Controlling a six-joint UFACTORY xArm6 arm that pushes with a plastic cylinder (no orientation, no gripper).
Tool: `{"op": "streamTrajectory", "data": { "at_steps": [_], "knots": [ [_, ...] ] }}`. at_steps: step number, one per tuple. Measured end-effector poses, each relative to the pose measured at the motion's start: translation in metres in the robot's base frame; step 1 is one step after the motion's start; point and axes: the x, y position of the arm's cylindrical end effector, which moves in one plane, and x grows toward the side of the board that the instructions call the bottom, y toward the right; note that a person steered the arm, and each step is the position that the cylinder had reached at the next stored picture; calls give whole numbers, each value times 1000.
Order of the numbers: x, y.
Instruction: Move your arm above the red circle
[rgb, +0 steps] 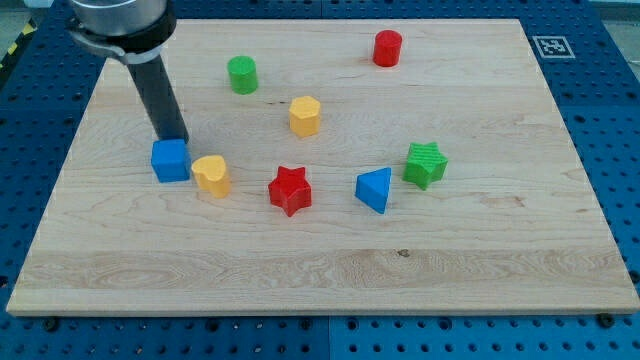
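The red circle (388, 48) is a short red cylinder near the view's top, right of centre, on the wooden board (480, 250). My tip (172, 138) is far from it at the view's left, just above and touching or almost touching the blue cube (171, 160). A yellow heart-like block (212, 175) sits just right of the blue cube.
A green cylinder (242, 75) stands at the top left of centre. A yellow hexagonal block (305, 116) is near the middle. A red star (291, 190), a blue triangle (375, 190) and a green star-like block (426, 164) lie across the middle.
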Motion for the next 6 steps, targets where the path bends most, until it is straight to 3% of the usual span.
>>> {"op": "streamTrajectory", "data": {
  "at_steps": [3,6],
  "knots": [
    [-3,9],
    [-118,-13]
  ]
}}
